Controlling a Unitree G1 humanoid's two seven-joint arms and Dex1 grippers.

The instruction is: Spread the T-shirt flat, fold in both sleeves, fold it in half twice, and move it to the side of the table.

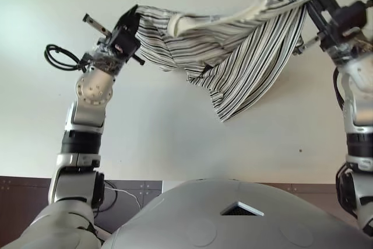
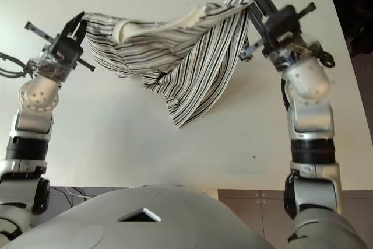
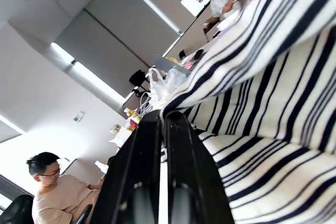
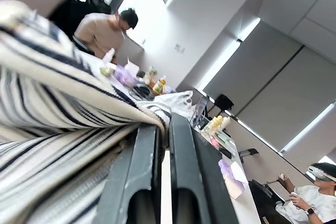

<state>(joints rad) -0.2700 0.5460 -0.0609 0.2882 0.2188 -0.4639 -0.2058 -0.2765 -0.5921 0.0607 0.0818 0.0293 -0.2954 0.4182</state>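
Left gripper point(image 1: 133, 14) is clamped on one end of the shirt point(image 1: 233, 51). In its wrist view the two black fingers point(image 3: 137, 171) lie almost together, with a fold of striped cloth pinched at their tips. Right gripper point(image 2: 256, 3) grips the other end the same way, its fingers point(image 4: 139, 171) nearly closed on a bunched edge. Both are raised over the white table point(image 1: 175, 138), well apart. The shirt sags between them like a hammock, with one loose corner dangling down on the robot's side.

Much is hard to make out. The fingertips are buried in cloth, so I cannot tell which part of the shirt each one holds. The shirt is twisted and doubled over itself. A plain cream patch shows among the stripes near the top, but sleeves, neck and hem cannot be told apart. Whether the dangling corner touches the table or hangs just above it is unclear. In the left eye view the right arm is cut off by the picture's edge.

On a desk far behind, the wrist views show a white plastic bag point(image 3: 157, 80), its contents hidden. A cluster of small bottles point(image 4: 216, 123) stands near it, too small to tell what they hold.
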